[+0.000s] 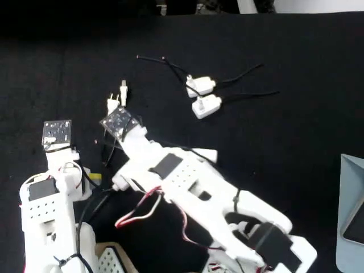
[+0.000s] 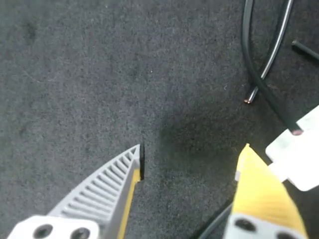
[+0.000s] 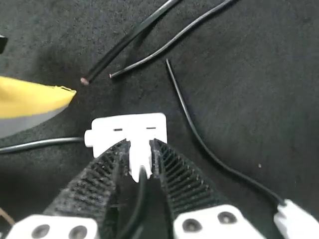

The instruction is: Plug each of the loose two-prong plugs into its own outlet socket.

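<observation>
Right wrist view: right gripper [image 3: 139, 147] clenched on white plug [image 3: 139, 160], lower centre, touching outlet socket [image 3: 128, 130]; apparently not seated. Left gripper [image 2: 192, 149] released, empty. High view, upper centre: corded white block [image 1: 206, 106] lay loose, so plugging-in remained

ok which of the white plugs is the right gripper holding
The white plug clamped in the right gripper, touching the socket with two slots on its face. The two white blocks farther off lie free, cords trailing.

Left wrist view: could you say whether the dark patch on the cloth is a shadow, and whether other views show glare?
Left wrist view: a shadow on the cloth beneath the open left gripper. High view: the white arm looks washed out. Right wrist view: the white socket block is bright, slots visible.
</observation>
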Action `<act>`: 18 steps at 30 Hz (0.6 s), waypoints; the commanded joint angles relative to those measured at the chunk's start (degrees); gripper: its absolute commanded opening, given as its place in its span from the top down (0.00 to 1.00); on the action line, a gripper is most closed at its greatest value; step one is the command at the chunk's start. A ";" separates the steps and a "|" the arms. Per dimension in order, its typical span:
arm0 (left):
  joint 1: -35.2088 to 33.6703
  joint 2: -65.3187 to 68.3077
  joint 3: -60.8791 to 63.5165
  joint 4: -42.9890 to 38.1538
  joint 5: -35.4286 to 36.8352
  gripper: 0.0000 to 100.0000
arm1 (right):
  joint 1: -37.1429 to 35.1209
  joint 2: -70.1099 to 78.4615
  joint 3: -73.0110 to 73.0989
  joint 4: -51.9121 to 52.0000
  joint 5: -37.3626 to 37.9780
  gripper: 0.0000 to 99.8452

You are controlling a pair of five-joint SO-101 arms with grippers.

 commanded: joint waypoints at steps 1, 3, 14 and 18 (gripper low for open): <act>-0.48 -0.88 -0.22 -0.79 0.53 0.70 | 2.73 0.84 -3.21 -2.90 1.49 0.99; -0.48 -0.88 -0.13 -0.79 0.53 0.70 | 2.73 1.89 -3.21 -2.99 1.58 0.99; -0.48 -0.88 -0.13 -0.79 0.44 0.70 | 2.73 3.82 -2.68 -2.73 1.58 0.99; -0.48 -0.88 -0.13 -0.79 0.44 0.70 | 2.73 4.44 -1.10 -4.40 1.58 0.99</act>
